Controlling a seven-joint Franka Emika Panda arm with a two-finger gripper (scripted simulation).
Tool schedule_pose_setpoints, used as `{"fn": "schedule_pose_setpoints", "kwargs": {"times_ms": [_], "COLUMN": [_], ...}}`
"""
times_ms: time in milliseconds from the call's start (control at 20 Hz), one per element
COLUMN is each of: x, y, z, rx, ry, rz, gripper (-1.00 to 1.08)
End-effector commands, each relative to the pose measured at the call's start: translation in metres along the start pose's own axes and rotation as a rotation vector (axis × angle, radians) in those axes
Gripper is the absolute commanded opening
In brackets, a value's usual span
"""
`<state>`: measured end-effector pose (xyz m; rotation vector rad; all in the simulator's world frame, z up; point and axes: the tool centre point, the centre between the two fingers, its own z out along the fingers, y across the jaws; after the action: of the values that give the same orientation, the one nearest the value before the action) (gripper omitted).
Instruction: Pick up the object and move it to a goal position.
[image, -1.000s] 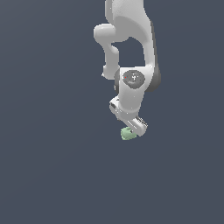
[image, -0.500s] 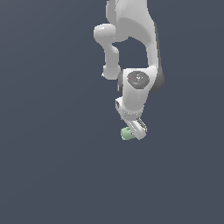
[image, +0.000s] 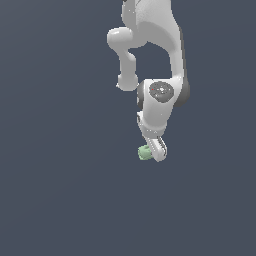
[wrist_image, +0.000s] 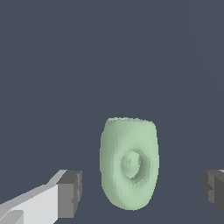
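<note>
The object (image: 144, 153) is a small pale mint-green lumpy chunk on the dark grey floor. In the wrist view the object (wrist_image: 129, 162) fills the middle, with a round dimple in its face. My gripper (image: 151, 152) reaches down over it from the white arm. The jaws stand wide open, one grey pad (wrist_image: 70, 194) on each side of the object, with clear gaps between pads and object. Nothing is held. In the exterior view the gripper body hides part of the object.
A plain dark grey surface (image: 60, 190) lies all around. The white arm (image: 160, 95) comes down from the top of the exterior view.
The wrist and gripper have shifted slightly toward the exterior view's right and lower over the object. The object has not moved.
</note>
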<state>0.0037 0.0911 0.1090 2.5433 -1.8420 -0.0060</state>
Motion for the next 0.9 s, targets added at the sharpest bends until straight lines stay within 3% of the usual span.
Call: {"fn": "schedule_pose_setpoints", "kwargs": {"times_ms": [0,500,850], "x": [-0.001,-0.002,-0.002], "y": [-0.001,-0.002,-0.001], "z": [0.000,0.004,0.036], "rx": [0.002,0.003,0.003], "ry": [0.001,0.002,0.002], "rz": [0.026,0.045,0.048], "gripper": [1.00,1.00,1.00]}}
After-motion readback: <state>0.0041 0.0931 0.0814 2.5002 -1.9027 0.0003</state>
